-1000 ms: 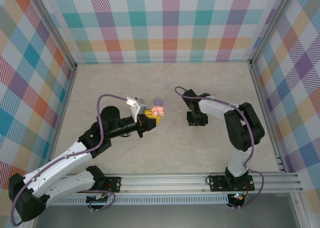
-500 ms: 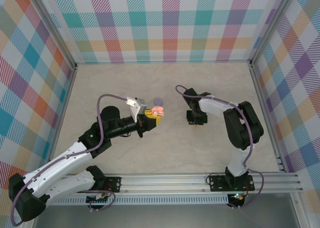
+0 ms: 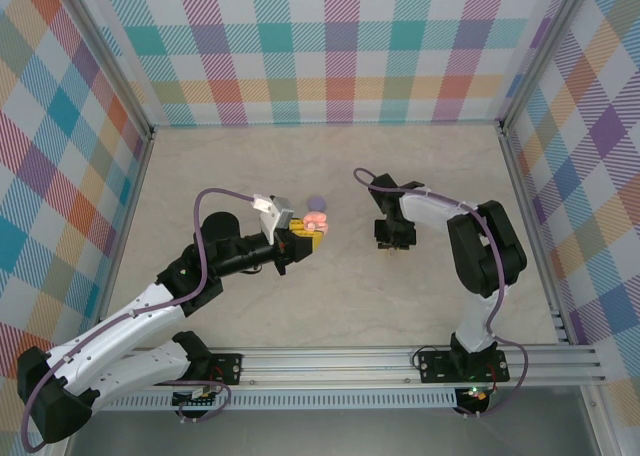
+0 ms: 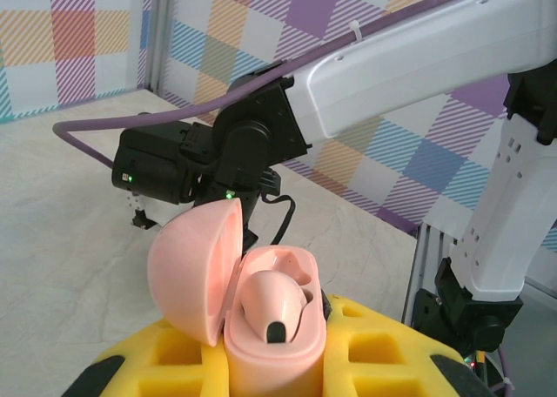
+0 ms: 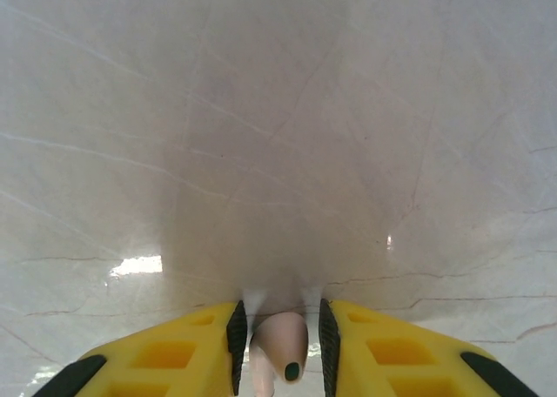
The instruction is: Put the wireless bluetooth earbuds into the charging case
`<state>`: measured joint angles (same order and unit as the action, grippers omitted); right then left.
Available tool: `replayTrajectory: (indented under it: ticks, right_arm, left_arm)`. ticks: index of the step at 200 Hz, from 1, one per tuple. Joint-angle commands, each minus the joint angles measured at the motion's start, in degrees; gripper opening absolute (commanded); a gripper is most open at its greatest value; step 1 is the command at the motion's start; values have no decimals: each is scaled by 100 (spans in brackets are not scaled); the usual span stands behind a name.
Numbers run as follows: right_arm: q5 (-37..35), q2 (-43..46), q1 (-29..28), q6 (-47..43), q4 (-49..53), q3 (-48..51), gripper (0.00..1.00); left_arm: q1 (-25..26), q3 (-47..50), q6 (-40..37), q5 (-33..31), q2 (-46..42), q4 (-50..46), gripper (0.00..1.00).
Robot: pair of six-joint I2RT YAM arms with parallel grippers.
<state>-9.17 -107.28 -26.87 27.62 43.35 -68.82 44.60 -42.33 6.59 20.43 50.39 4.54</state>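
My left gripper (image 3: 303, 236) is shut on a pale pink charging case (image 4: 271, 345), held upright between its yellow fingers (image 4: 396, 349). The case's lid (image 4: 193, 268) hangs open to the left, and one pink earbud (image 4: 268, 299) sits in the near socket. The far socket looks vacant. My right gripper (image 3: 393, 244) points down at the table. A second pink earbud (image 5: 283, 340) stands between its black pads (image 5: 236, 340), with a thin gap showing on its right side. A purple case (image 3: 317, 202) lies just beyond the pink one.
The right arm's black wrist (image 4: 248, 140) and white link hang close behind the open case in the left wrist view. Checkered walls and metal rails (image 3: 520, 176) bound the pale marble table (image 3: 250, 156). A purple cable (image 3: 365, 179) loops above the right wrist.
The right gripper has shifted very slightly over the table, its cable loop moving with it. The left arm and the pink case have stayed still.
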Motion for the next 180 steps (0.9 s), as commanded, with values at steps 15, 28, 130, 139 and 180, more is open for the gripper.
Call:
replayTrajectory:
  ticks: [15, 28, 130, 139, 180]
  right_arm:
    - [465, -285, 12, -221, 251, -248, 31]
    - [477, -347, 29, -230, 299, -294, 31]
    - [616, -510, 50, -367, 416, -352, 30]
    - [622, -538, 51, -375, 399, -352, 28]
    - [584, -483, 50, -329, 276, -268, 20]
  left_arm:
    - [91, 27, 43, 4, -65, 39, 0]
    - [85, 25, 53, 4, -74, 39, 0]
    - [84, 49, 44, -30, -100, 30, 0]
    - [91, 49, 53, -38, -100, 30, 0]
    - [84, 42, 53, -39, -108, 21, 0]
